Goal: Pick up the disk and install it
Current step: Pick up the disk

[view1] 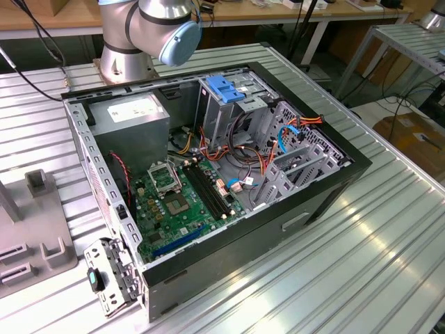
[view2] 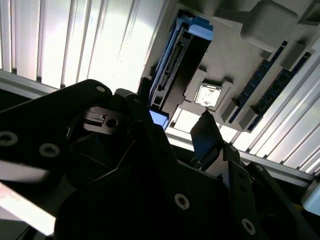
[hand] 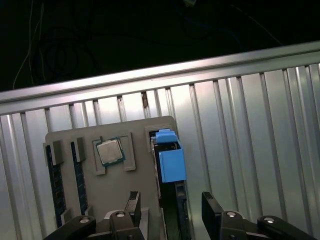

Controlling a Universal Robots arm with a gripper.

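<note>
The disk point(hand: 170, 159) stands on edge in a slot of a grey parts holder point(hand: 75, 137), its blue plastic rail facing the camera. In the second wrist view the disk point(view2: 182, 60) shows as a dark slab with blue trim. My gripper point(hand: 171, 210) hangs just above it, open, with one black finger point(hand: 132, 204) on each side of the disk and a gap to both. The same gripper point(view2: 172, 117) appears dark and close in the second wrist view. The tall grey drive cage point(view1: 226, 94) with the blue latch sits inside the open computer case point(view1: 208, 174).
The holder also carries a processor chip point(hand: 111, 151) and memory sticks point(hand: 55, 175). Part of the holder point(view1: 42, 243) lies at the exterior view's left, on the ribbed metal table point(view1: 361, 264). Inside the case are a grey power supply box point(view1: 132, 115), a motherboard point(view1: 181, 202) and loose cables point(view1: 243, 160).
</note>
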